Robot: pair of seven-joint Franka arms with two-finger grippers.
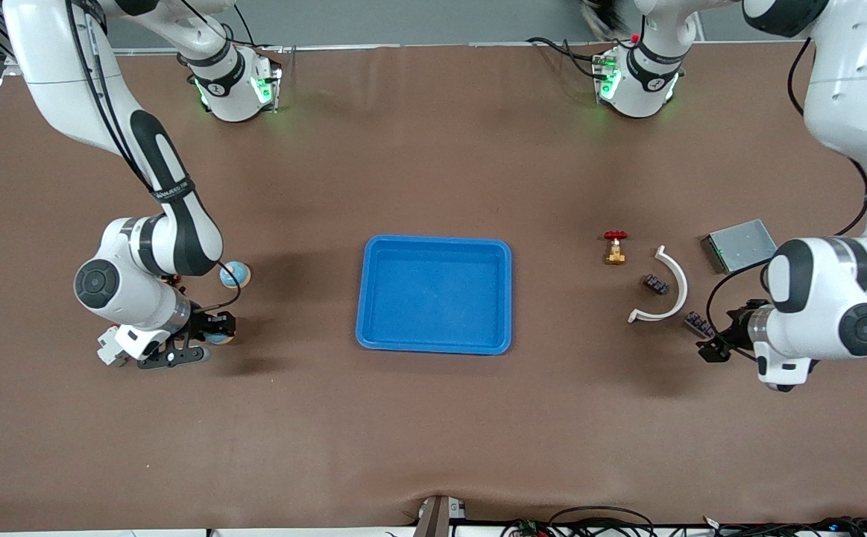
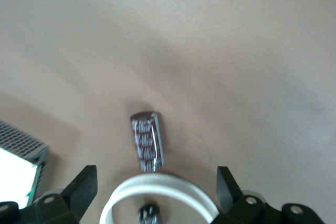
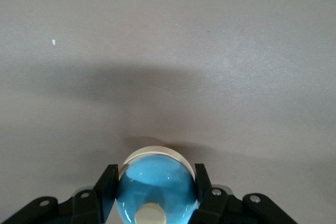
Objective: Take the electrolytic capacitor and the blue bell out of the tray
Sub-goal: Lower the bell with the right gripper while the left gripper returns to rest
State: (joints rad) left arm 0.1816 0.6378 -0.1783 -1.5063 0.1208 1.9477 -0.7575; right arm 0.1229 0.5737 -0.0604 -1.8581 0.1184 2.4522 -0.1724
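Right tool (image 1: 213, 333) low at the right arm's end of the counter (image 1: 433, 418), fingers clamped on a blue bell (image 3: 155, 187); second bell (image 1: 235, 274) just beside. Left tool (image 1: 713, 344) spread apart, over a capacitor (image 2: 147, 140) beside the white arc (image 1: 664, 287). Blue tray (image 1: 434, 294) mid-counter.

Right gripper (image 1: 213, 333) low at the right arm's end, fingers (image 3: 107, 187) closed on a blue bell (image 3: 156, 191); left gripper (image 1: 716, 344) low, fingers (image 2: 84, 184) spread.
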